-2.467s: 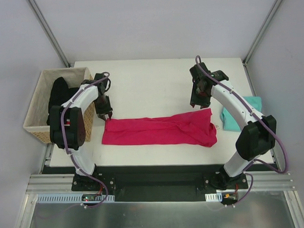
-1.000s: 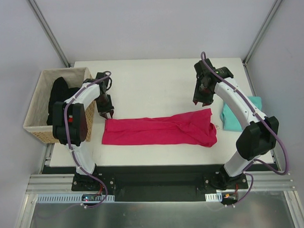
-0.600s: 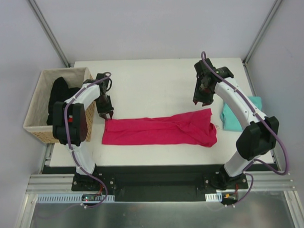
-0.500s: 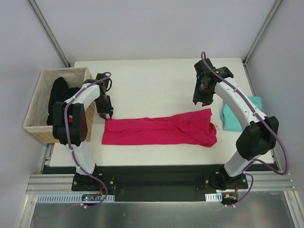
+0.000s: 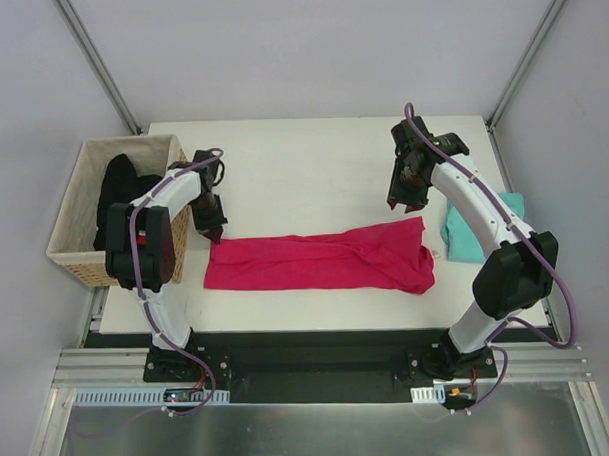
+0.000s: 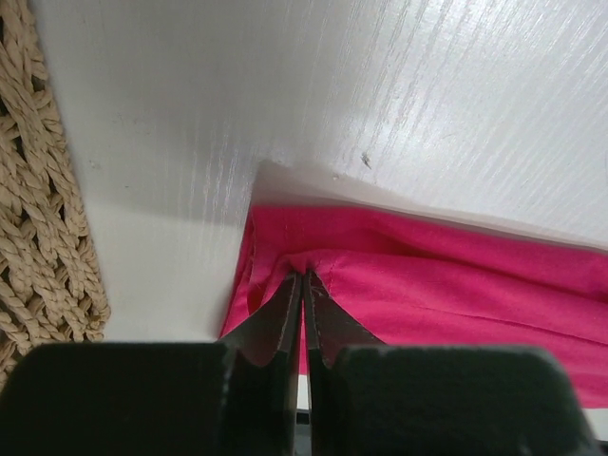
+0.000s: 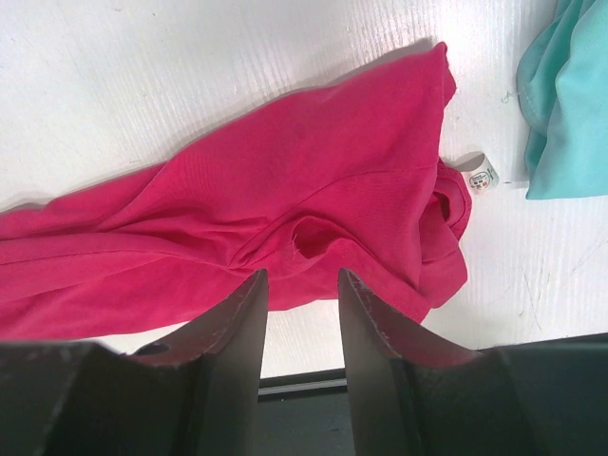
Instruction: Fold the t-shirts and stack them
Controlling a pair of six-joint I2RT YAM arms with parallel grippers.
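The magenta-pink t-shirt (image 5: 316, 263) lies in a long folded strip across the front of the table. My left gripper (image 5: 210, 231) is at the strip's far left corner. In the left wrist view it (image 6: 304, 277) is shut on a pinch of the pink cloth (image 6: 456, 285). My right gripper (image 5: 404, 207) hovers over the strip's right end. It (image 7: 302, 275) is open there, with the pink shirt (image 7: 285, 209) below and nothing between the fingers. A small white neck label (image 7: 480, 174) shows beside that end. The teal t-shirt (image 5: 475, 232) lies folded at the table's right edge.
A woven basket (image 5: 75, 246) stands off the table's left edge with a black garment (image 5: 118, 194) in it. Its wicker wall (image 6: 47, 237) is close to my left gripper. The teal cloth (image 7: 570, 104) sits just right of the pink shirt's end.
My left gripper has closed on the pink shirt's left corner. Both arms have stayed about where they were, and the shirt has not shifted.
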